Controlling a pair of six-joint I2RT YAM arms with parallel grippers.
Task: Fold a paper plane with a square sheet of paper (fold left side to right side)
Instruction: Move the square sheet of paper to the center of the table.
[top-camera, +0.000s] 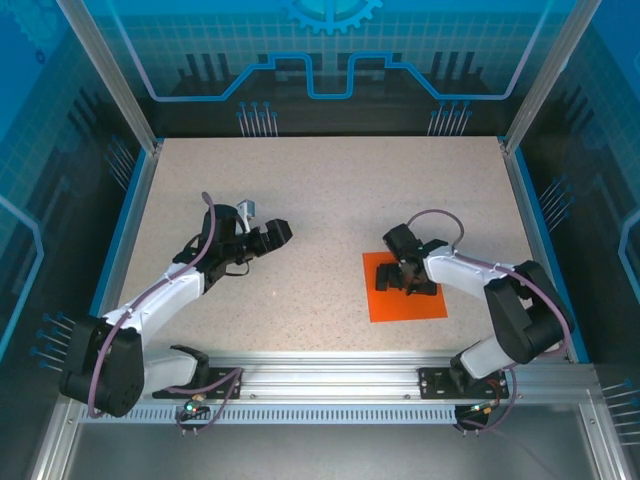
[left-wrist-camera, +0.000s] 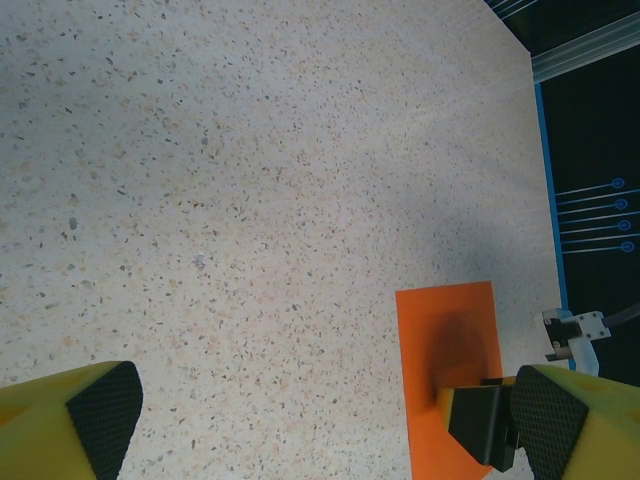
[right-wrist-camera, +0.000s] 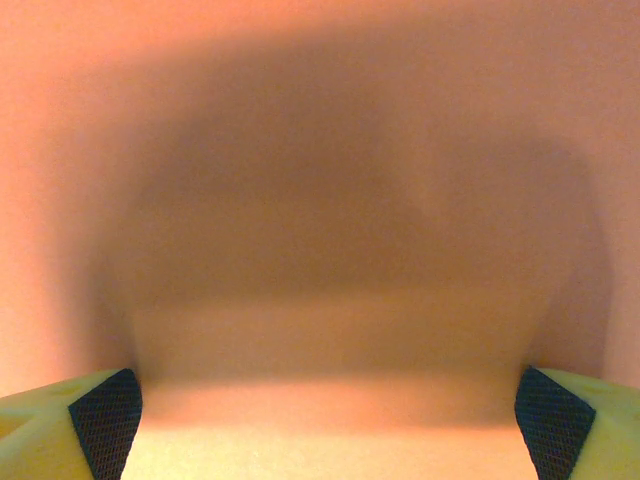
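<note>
Beneath right claw (top-camera: 408, 278), spread wide: orange sheet (top-camera: 400, 306), flat, no fold visible; likely every fold yet undone; well apart, left claw (top-camera: 262, 240), also wide, holding nothing.

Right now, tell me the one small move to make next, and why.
Probably bring the left gripper across toward the left edge of the square sheet of paper. The sheet lies flat and unfolded. The right gripper is open close above it, while the left gripper is open over bare table, apart from the paper. That edge must fold rightward.
</note>
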